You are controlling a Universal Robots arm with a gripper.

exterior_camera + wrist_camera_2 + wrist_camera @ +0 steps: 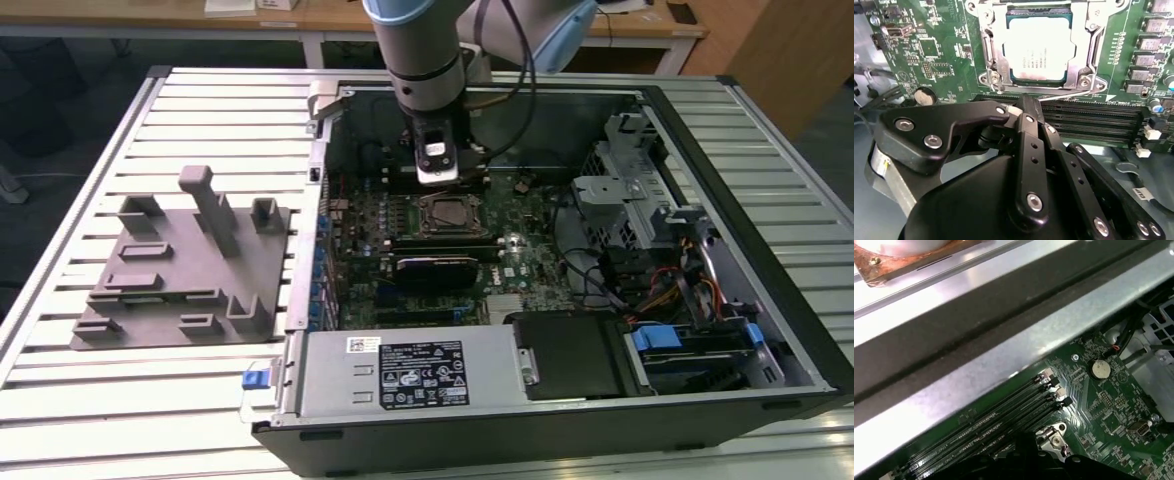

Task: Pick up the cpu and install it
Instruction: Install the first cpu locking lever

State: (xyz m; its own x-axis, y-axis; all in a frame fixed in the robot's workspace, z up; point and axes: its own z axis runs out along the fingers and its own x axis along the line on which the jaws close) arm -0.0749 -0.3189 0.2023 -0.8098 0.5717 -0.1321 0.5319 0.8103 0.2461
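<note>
Although the gripper (1021,107) hung low inside the open computer case (747,300), its black fingers (1026,125) looked drawn together with nothing between them. The cpu (1038,47) already lay flat in its socket frame (985,47) at the upper middle of the second wrist view, just beyond the fingertips and apart from them. It was a square chip with a pale, matte metal lid and a thin dark rim, ringed by bright steel and screws. A thin wire lever (1064,96) crossed between chip and fingertips. In the exterior view the green motherboard (534,270) sat centre frame, grey fixture blocks (187,260) at the left.
</note>
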